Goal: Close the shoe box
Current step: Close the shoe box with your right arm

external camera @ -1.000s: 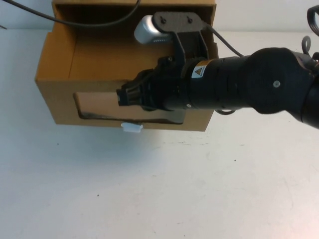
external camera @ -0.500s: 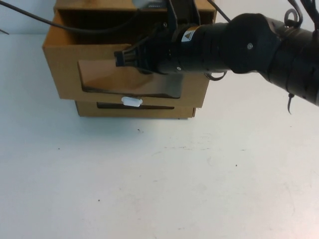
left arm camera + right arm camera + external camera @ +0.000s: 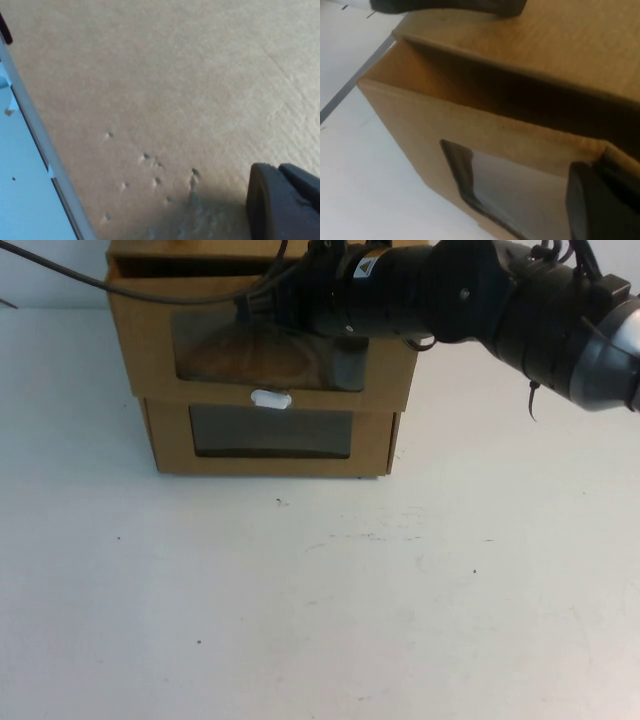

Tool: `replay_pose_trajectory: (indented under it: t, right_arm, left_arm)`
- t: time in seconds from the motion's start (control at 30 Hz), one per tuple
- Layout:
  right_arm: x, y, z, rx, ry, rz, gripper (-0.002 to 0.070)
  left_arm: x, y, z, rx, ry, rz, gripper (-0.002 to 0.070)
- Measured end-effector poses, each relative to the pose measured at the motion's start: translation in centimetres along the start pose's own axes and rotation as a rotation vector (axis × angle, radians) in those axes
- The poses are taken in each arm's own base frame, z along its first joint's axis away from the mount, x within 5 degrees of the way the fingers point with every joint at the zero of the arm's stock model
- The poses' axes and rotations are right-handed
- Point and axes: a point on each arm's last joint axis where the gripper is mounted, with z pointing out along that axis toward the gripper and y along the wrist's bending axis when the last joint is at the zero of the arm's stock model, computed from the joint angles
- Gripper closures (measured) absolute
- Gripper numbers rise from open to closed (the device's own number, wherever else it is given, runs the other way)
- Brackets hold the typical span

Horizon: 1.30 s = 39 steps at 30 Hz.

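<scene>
1. The right pincer sits at the upper front of the shoe box; whether it is apart or together, I cannot tell.
2. The left pincer is close over plain cardboard; its state I cannot tell either.
3. The shoe box, slid nearly in, rests atop a similar cardboard box at the table's far edge.
4. Its white pull tab hangs at the front's lower edge.
</scene>
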Motion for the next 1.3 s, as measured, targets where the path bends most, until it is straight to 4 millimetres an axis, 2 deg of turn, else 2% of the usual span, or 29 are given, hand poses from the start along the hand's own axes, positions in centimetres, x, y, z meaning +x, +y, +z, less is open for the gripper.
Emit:
replay_pose_trajectory:
  t: [0.5, 0.83, 0.93, 1.03, 1.2, 1.3]
  right_arm:
    - [0.2, -1.1, 2.2, 0.064, -0.124, -0.085, 0.0687]
    - [0.0, -1.2, 1.9, 0.053, -0.114, -0.058, 0.0687]
    - [-0.7, -0.8, 0.7, 0.032, -0.089, -0.039, 0.0687]
    - [-1.4, -0.2, -1.2, -0.005, -0.047, 0.027, 0.0687]
    - [-3.2, 1.3, -5.8, -0.072, 0.024, 0.052, 0.0687]
    - [-3.8, 2.2, -8.5, -0.109, 0.082, 0.056, 0.0687]
  left_arm:
    - [-0.1, -0.2, 0.0, 0.023, -0.009, -0.01, 0.0677]
    - [-0.1, -0.6, -1.2, 0.021, 0.006, 0.004, 0.0677]
    - [-0.4, -1.0, -3.1, -0.02, -0.004, 0.033, 0.0677]
    - [-1.0, -1.8, -5.9, -0.058, -0.045, 0.064, 0.0677]
    - [-1.7, -3.6, -10.8, -0.078, -0.124, 0.102, 0.0677]
    - [-1.7, -4.5, -12.8, -0.078, -0.136, 0.115, 0.0677]
